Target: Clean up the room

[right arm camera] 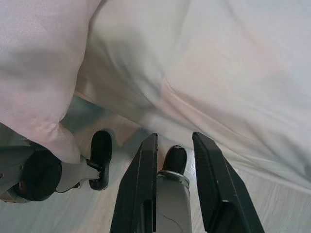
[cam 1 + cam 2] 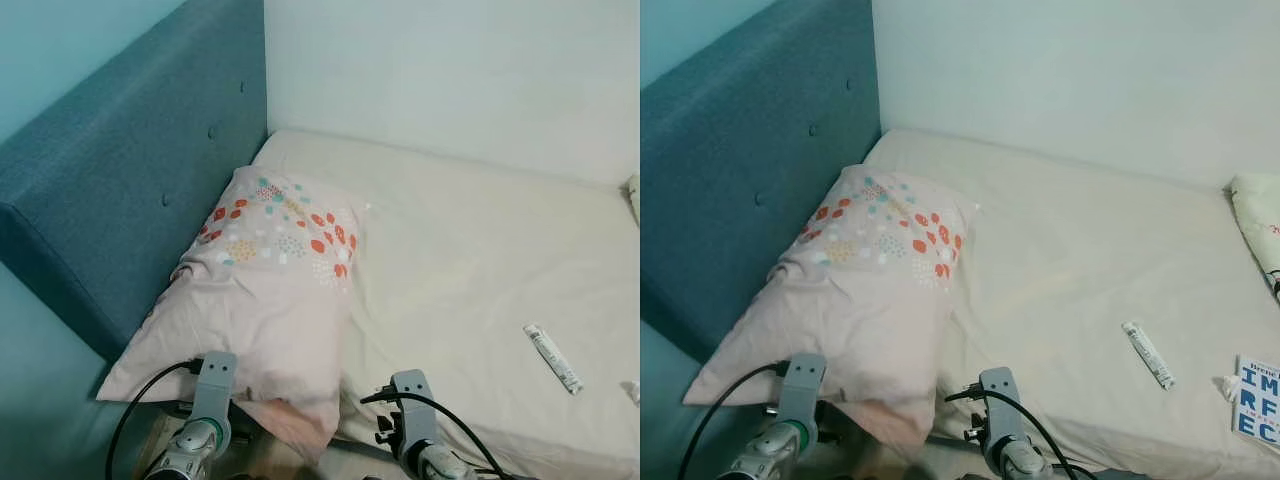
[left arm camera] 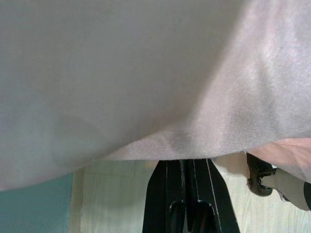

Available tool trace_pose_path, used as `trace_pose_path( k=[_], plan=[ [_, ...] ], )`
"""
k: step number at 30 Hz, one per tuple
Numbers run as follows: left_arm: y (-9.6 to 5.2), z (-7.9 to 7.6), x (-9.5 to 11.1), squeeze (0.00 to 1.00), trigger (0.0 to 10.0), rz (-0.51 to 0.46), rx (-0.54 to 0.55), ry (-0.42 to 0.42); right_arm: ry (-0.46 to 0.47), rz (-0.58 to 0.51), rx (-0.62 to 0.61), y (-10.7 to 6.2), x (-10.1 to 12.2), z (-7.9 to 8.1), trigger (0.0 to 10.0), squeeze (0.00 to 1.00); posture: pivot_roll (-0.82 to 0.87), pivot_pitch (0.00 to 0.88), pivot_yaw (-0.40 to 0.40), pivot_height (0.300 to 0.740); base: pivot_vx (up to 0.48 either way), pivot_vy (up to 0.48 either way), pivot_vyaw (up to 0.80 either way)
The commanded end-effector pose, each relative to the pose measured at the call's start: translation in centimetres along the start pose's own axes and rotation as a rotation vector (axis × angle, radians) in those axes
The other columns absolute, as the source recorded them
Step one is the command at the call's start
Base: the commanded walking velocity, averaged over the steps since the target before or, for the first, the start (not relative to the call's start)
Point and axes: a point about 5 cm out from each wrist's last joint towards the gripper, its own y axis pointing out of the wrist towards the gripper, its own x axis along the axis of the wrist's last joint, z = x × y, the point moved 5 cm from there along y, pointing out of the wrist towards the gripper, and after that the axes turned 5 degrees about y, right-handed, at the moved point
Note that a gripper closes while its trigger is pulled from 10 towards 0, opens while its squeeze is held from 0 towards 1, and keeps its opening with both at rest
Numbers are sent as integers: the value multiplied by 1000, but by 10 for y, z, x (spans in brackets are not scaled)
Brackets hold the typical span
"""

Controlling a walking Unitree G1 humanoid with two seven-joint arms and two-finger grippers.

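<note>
Here, my bed is half tidied: the pillow overhangs its near edge, a small tube lies loose. My left hand, pressed together, sits under the pillow; my right hand hangs spread beside the mattress.

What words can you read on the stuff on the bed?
"IM", "RF", "EC": big blue letters on the white packet at the bed's right edge, cut off by the frame; the small line above them is too blurred to read.
The white tube on the sheet has print, but it is too small to read.
The pillow has only coloured dots, no words.
</note>
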Motion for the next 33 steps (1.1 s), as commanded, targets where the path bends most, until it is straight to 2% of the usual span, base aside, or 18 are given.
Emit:
trace_pose_path(
  k=[1, 15, 33],
  plan=[
    [-2, -1, -12, 0, 10000, 35, -7, 0, 19, 18, -13, -2, -8, -2, 10000, 0, 73, 12, 15, 740, 0, 0, 0],
    [-2, -1, -12, 0, 10000, 39, -7, 6, 32, 18, -16, -3, -7, -6, 10000, 0, 77, 19, 19, 740, 0, 0, 0],
    [-2, -2, -9, 0, 10000, 17, -15, 2, 36, 8, -7, -1, -5, 0, 10000, 0, 76, 21, 20, 740, 0, 0, 0]
  ],
)
